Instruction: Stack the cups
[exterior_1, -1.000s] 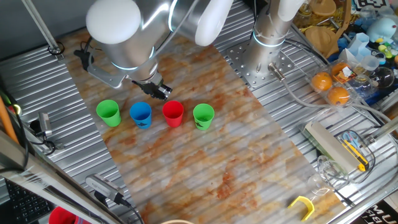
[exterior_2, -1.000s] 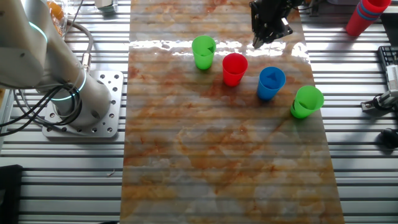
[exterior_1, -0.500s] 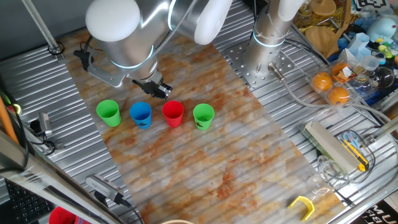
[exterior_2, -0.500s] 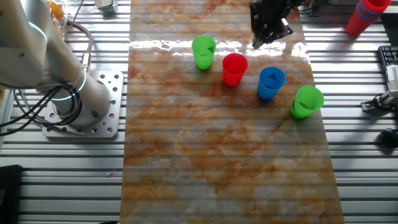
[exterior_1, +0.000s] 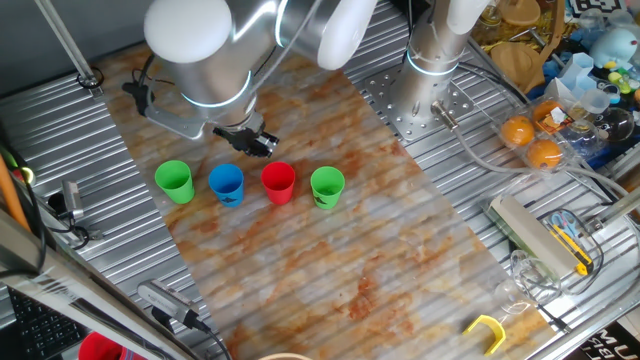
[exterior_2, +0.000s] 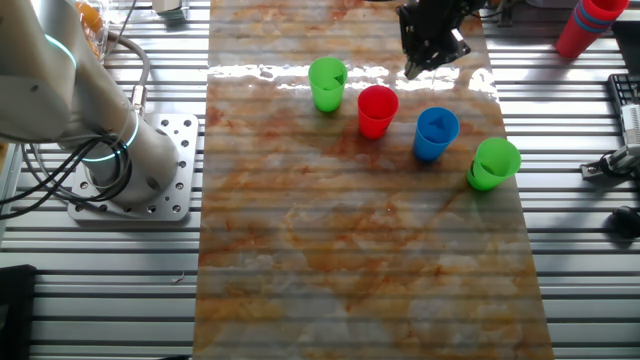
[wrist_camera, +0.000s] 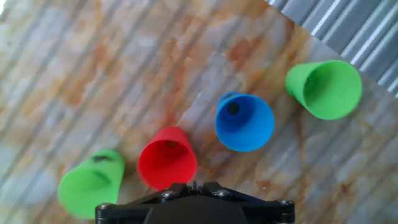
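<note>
Four cups stand upright in a row on the bench (exterior_1: 400, 250), each apart from its neighbour: a green cup (exterior_1: 174, 182), the blue cup (exterior_1: 226, 184), the red cup (exterior_1: 278, 183) and a second green cup (exterior_1: 327, 187). The pincer (exterior_1: 258, 145) hangs above the bench at about 11 o'clock from the red cup in one fixed view; its fingers are pressed together. The hand view looks into the cup mouths, with the red cup (wrist_camera: 166, 158) nearest the pincer housing. The other fixed view alone shows stacked red cups (exterior_2: 588, 22) at 2 o'clock. The letters MU are readable in one fixed view. The bench is grooved metal under a marbled orange mat (exterior_2: 350, 260); oranges (exterior_1: 530, 140) lie at 3 o'clock.
</note>
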